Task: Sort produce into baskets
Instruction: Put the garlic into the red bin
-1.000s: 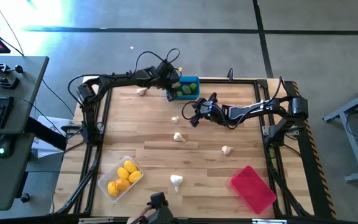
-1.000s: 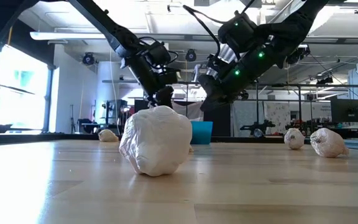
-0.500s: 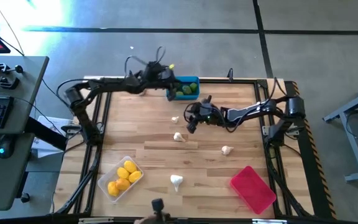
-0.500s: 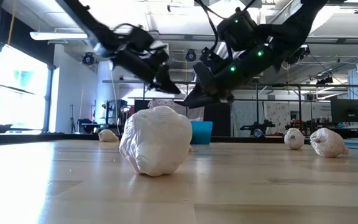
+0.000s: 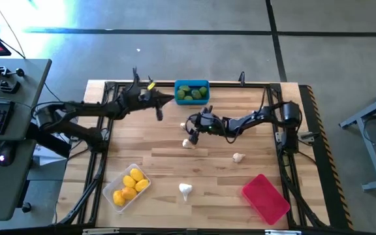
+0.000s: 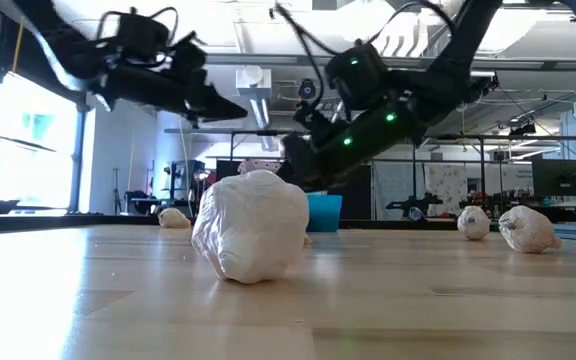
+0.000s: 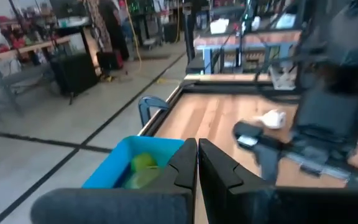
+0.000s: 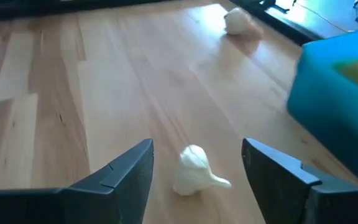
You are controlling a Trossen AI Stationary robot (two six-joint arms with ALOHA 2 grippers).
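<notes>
Garlic (image 8: pixel 194 169) lies on the table (image 5: pixel 227 147) near the blue bin (image 5: pixel 192 92), now framed between my right claw's (image 5: pixel 192 128) spread fingers, ready to grab. My left claw (image 5: pixel 159 112), pinched together and empty, has pulled back from that bin, its greens delivered.

Blue bin (image 8: pixel 340 81) cut off, contents blurred, probably green produce.

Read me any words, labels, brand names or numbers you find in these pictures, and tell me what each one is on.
None can be read.
Posters on the back wall: print too small to read.
Blue basket, red basket, clear basket: no labels visible.
</notes>
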